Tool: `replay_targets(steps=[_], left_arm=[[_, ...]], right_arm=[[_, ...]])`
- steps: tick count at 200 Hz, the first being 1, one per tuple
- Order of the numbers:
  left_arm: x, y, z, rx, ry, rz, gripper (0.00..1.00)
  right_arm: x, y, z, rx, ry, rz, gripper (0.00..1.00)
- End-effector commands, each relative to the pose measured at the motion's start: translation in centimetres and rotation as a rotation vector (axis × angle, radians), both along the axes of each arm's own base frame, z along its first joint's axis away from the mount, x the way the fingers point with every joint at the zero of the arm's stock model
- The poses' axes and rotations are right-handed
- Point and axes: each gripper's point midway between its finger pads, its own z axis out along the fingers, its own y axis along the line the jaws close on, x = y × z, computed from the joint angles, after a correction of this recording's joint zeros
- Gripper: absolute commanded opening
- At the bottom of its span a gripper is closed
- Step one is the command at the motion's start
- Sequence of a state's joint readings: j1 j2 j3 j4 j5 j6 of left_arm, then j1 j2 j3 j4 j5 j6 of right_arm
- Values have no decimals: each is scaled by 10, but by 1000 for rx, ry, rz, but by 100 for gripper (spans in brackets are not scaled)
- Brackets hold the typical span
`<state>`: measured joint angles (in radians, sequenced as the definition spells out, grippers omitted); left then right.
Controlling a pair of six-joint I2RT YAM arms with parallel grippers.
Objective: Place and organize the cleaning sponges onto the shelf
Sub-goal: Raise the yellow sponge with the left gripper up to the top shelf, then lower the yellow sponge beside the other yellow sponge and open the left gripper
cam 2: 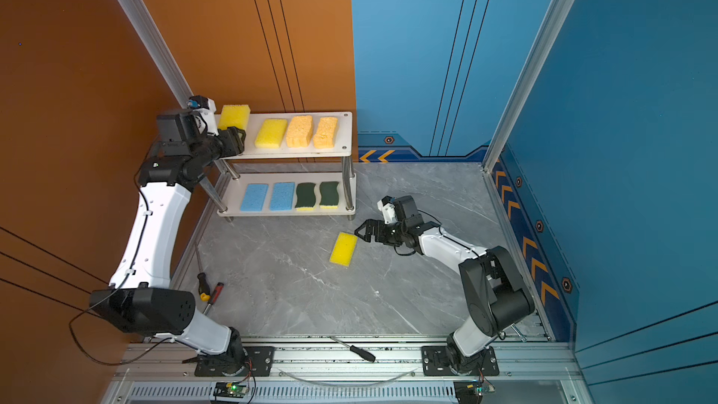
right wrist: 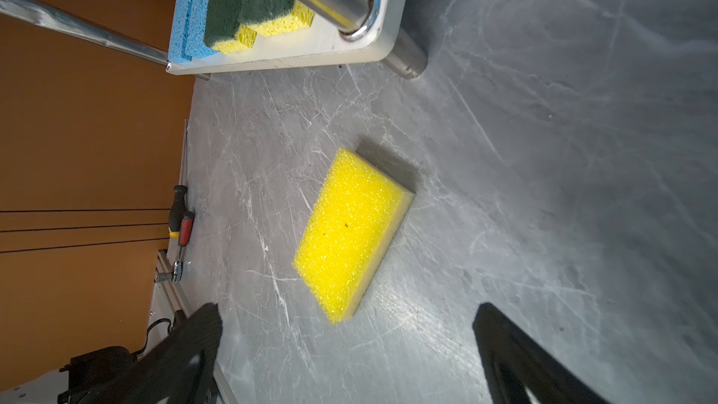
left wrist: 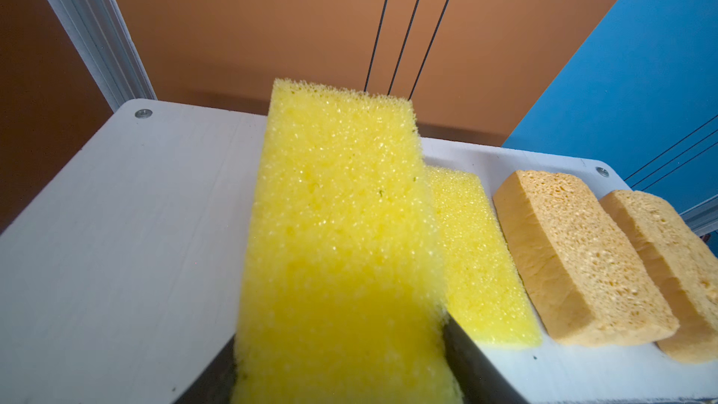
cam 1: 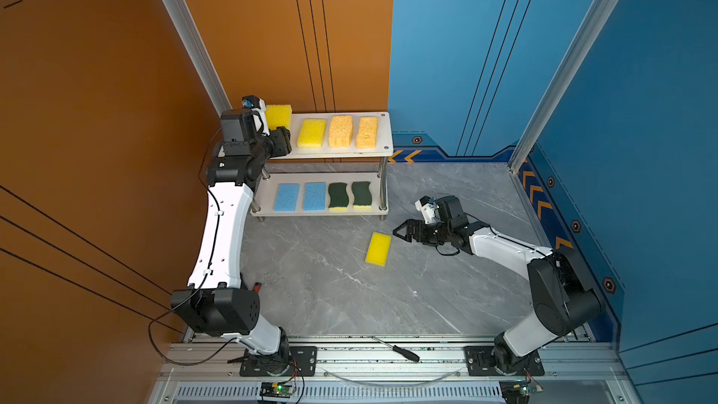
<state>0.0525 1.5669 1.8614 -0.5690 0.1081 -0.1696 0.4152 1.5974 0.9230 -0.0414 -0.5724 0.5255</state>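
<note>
My left gripper (cam 1: 279, 129) (left wrist: 342, 343) is shut on a bright yellow sponge (cam 1: 278, 115) (left wrist: 338, 227) and holds it tilted over the left end of the shelf's top board (cam 1: 385, 126) (left wrist: 116, 227). On that board lie a yellow sponge (cam 1: 311, 133) and two orange sponges (cam 1: 340, 130) (cam 1: 366, 132). The lower board (cam 1: 382, 209) carries two blue sponges (cam 1: 286, 197) (cam 1: 314, 196) and two green-on-yellow ones (cam 1: 337, 196) (cam 1: 361, 195). Another yellow sponge (cam 1: 378, 248) (right wrist: 351, 235) lies flat on the table. My right gripper (cam 1: 396, 232) (right wrist: 345, 324) stands open just right of it, not touching.
The shelf stands against the orange back wall, with chrome legs (cam 1: 383, 184) at its corners. A black-handled screwdriver (cam 1: 404, 353) lies on the front rail. Two more screwdrivers (cam 2: 206, 287) rest at the table's left edge. The blue wall closes the right side.
</note>
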Motion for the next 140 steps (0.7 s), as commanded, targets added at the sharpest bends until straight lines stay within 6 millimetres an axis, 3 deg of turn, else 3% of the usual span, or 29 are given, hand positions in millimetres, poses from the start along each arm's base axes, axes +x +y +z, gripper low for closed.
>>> replay_targets(steps=[1, 57, 140], left_arm=[[4, 0, 1, -18, 0, -8, 64], [9, 3, -19, -28, 43, 11, 64], [26, 3, -33, -43, 70, 8, 64]], right_arm=[[-4, 0, 7, 5, -13, -9, 100], [-11, 2, 5, 12, -17, -3, 100], [-13, 0, 0, 15, -12, -9, 100]])
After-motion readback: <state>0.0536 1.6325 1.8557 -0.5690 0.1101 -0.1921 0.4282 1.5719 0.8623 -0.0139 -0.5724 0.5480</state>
